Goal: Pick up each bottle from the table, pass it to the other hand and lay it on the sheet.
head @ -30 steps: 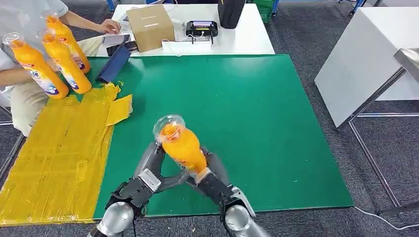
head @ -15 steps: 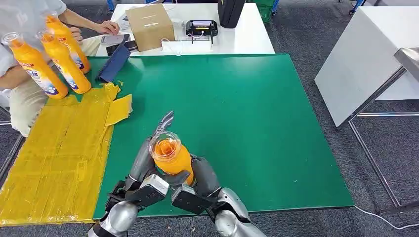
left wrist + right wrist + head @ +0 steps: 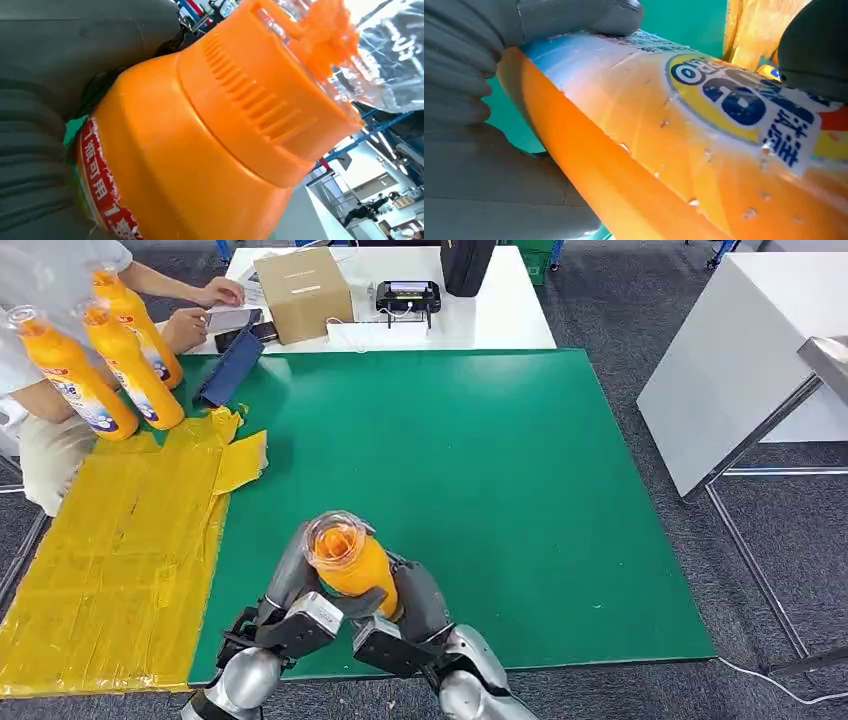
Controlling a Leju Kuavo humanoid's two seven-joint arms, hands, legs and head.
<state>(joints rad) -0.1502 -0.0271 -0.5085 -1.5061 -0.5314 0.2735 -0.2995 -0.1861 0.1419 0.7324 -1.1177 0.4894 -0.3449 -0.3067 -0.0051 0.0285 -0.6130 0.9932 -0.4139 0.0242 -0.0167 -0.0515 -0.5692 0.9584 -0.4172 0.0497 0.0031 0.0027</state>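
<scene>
Standing upright, the bottle (image 3: 350, 560) is gripped between left hand (image 3: 290, 605) and right hand (image 3: 410, 615).

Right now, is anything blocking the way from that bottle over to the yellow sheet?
Nothing visible does. Both hands, left and right, grip the bottle above the green mat. Between it and the near part of the yellow sheet lies bare mat.

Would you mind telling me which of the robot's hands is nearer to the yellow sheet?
Left. The left hand grips the bottle on the side facing the yellow sheet; the right hand holds it on the far side.
</scene>
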